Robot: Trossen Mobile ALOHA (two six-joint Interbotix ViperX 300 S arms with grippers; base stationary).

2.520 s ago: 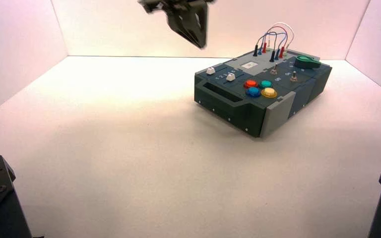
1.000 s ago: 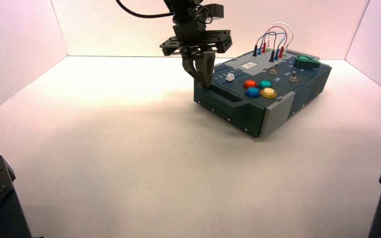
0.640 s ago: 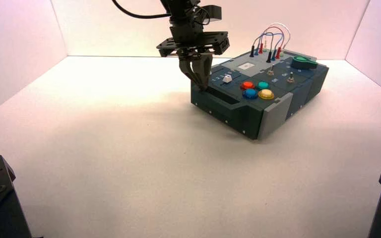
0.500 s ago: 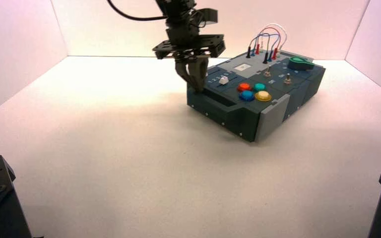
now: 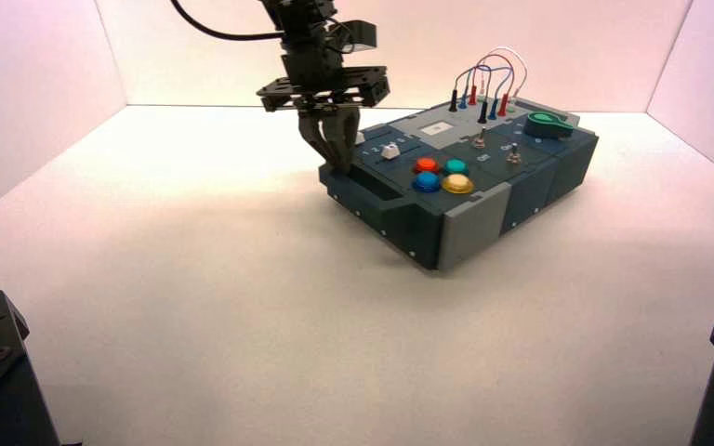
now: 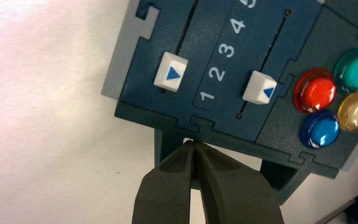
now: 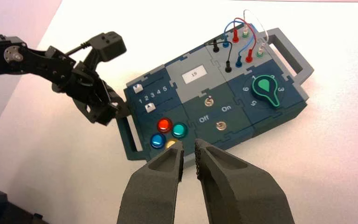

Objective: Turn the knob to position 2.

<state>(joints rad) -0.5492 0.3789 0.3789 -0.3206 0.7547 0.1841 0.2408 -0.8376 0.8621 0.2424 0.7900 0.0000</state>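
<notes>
Two fingers of the left claw (image 5: 337, 170) were pressed shut with nothing between them, their tips down at the handle (image 5: 381, 206) on the box's near-left end. Since a second earlier, claw and box (image 5: 488, 218) had both shifted left and a little nearer across the counter (image 5: 242, 344), the wires (image 5: 495, 67) riding along. The right claw (image 7: 189, 145) waited apart from the box, open and empty. Farther out, the green knob (image 5: 548, 125) sat at the box's far-right end, its long axis running roughly sideways, pointer to the right, between the printed 3 and 5.
</notes>
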